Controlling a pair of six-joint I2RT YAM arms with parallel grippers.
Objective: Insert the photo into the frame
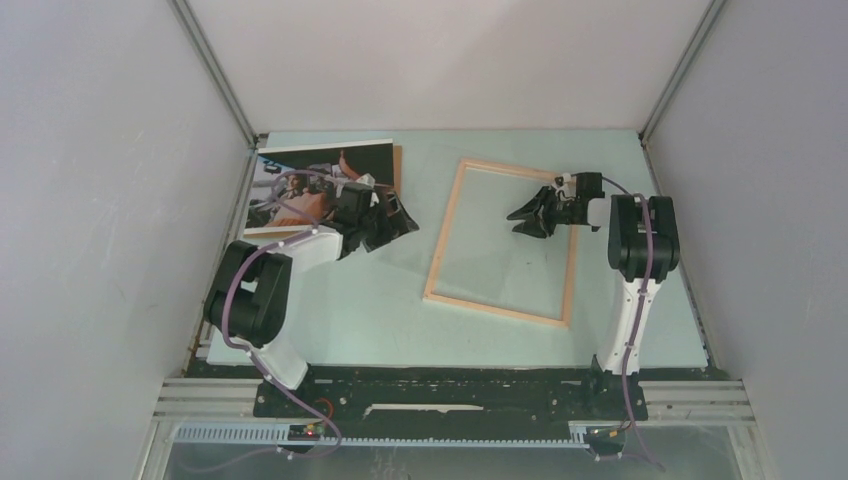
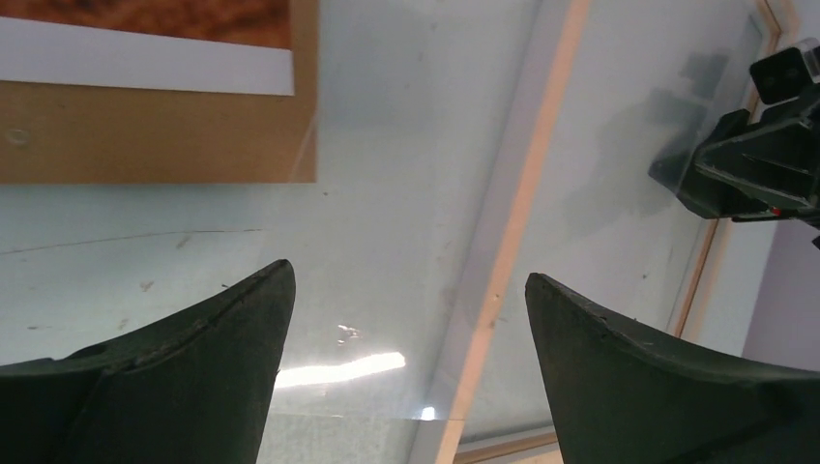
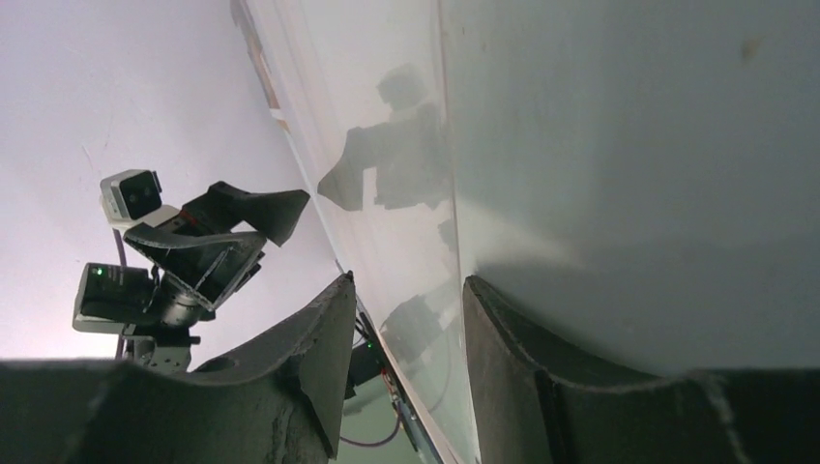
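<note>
Judging by the layout, the photo [image 1: 305, 165], lying on its brown backing board [image 2: 145, 135] just beside the wide-open, empty left claw [image 2: 406, 290], is yet to be lifted, so a thin-edge grasp is called for next, while the frame [image 1: 446, 228] lies beneath the partly parted, empty right claw [image 3: 406, 285].

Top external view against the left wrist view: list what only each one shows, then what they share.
Only the top view: the whole frame with all four sides, lying flat on the table, and both arms down to their bases. Only the left wrist view: the left gripper from close up, its fingers wide apart with nothing between them. Both: the photo lying on the brown board, a side of the frame, and the right gripper above its pane.
</note>
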